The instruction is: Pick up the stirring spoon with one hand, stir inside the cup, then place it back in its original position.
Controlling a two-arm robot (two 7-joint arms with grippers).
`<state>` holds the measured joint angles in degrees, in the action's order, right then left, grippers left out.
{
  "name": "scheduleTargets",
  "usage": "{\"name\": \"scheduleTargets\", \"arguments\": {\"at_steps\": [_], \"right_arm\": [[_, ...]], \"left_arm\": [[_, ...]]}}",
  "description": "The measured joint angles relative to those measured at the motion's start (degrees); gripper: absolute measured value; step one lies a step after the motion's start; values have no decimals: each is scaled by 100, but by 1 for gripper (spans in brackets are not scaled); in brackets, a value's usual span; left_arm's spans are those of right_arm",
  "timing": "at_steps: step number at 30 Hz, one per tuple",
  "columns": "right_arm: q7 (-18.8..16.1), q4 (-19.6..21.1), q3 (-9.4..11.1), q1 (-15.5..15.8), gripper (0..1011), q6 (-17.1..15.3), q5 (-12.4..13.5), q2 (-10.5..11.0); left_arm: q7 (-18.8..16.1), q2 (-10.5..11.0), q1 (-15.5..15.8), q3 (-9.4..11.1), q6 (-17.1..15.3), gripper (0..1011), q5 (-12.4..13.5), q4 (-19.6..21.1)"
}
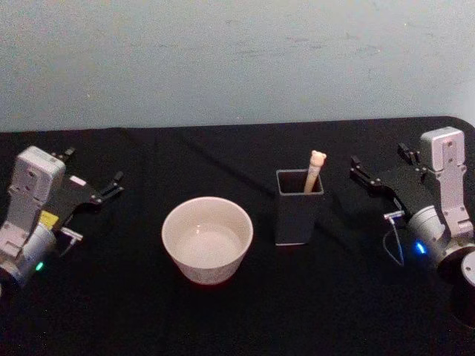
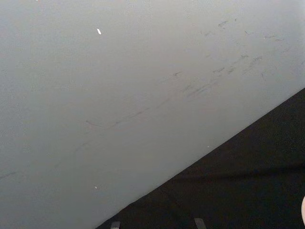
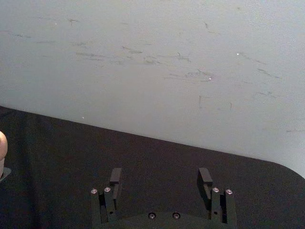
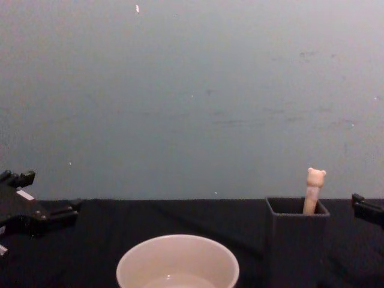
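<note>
Head view: nothing grabbed yet, stirring spoon (image 1: 316, 167) sits in the holder (image 1: 298, 208); right gripper (image 1: 361, 169) nearby, jaws spread, needs to reach over. Left gripper (image 1: 111, 185) parked, spread too.

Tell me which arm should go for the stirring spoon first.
Right. The stirring spoon stands in the dark holder, close beside the right gripper, whose jaws are open. The left gripper sits beyond the cup, much farther off.
</note>
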<state>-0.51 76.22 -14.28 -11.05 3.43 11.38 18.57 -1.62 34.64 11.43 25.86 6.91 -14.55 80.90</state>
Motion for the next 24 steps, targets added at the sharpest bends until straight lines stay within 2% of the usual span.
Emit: {"name": "scheduleTargets", "arguments": {"at_steps": [24], "right_arm": [[0, 5, 0, 0, 1002, 0, 0, 2]], "left_arm": [[0, 0, 0, 0, 0, 1001, 0, 0]]}}
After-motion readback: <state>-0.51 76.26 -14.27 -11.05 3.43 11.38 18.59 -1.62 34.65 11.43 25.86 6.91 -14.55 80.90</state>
